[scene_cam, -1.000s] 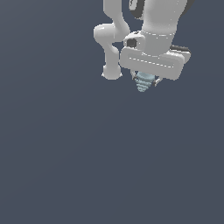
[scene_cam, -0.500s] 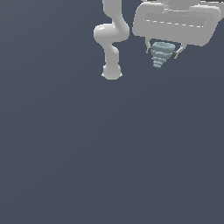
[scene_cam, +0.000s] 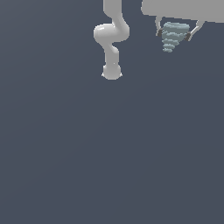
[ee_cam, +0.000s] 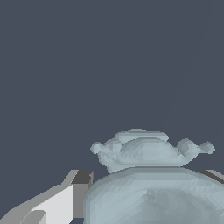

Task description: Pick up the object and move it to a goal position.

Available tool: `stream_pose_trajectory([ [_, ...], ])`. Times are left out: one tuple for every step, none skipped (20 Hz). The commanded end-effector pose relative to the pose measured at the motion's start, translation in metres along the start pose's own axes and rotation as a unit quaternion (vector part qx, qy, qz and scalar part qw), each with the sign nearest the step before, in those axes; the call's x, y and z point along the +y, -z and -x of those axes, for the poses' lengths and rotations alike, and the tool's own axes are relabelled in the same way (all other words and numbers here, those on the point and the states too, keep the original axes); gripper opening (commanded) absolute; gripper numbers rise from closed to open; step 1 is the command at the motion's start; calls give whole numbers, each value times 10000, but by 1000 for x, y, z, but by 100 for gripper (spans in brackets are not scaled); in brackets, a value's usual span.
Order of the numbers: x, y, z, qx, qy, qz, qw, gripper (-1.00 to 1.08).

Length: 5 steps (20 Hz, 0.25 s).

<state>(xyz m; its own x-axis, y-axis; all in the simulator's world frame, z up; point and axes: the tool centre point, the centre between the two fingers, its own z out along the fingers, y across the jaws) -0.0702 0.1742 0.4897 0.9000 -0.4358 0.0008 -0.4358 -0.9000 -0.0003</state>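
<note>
The object (scene_cam: 174, 36) is a pale blue-grey ridged cone, wide end up and narrow tip down, near the top right of the exterior view. My white gripper (scene_cam: 175, 35) is shut on it, one dark-tipped finger on each side of its wide upper part. The hand's body is cut off by the picture's top edge. In the wrist view the object (ee_cam: 151, 175) fills the lower part of the picture, with one fingertip (ee_cam: 81, 179) against its side. The object hangs high above the dark floor.
The arm's white links and round base (scene_cam: 111, 72) stand at upper centre of the exterior view, to the left of the gripper. A plain dark grey floor (scene_cam: 109, 153) fills everything else.
The gripper has risen and shifted toward the exterior view's right with the object held in it. It now looks larger and is partly cut off at the top.
</note>
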Motion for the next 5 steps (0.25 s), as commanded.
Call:
stream_pose_trajectory([
  [-2,5,1,-3,-2,3,10000,-100],
  [-2,7,1,-3,-2,3,10000,-100],
  [-2,8,1,-3,-2,3,10000,-100],
  [-3,8,2,-3,-2,3,10000,-100],
  [-3,8,2,-3,-2,3,10000,-100],
])
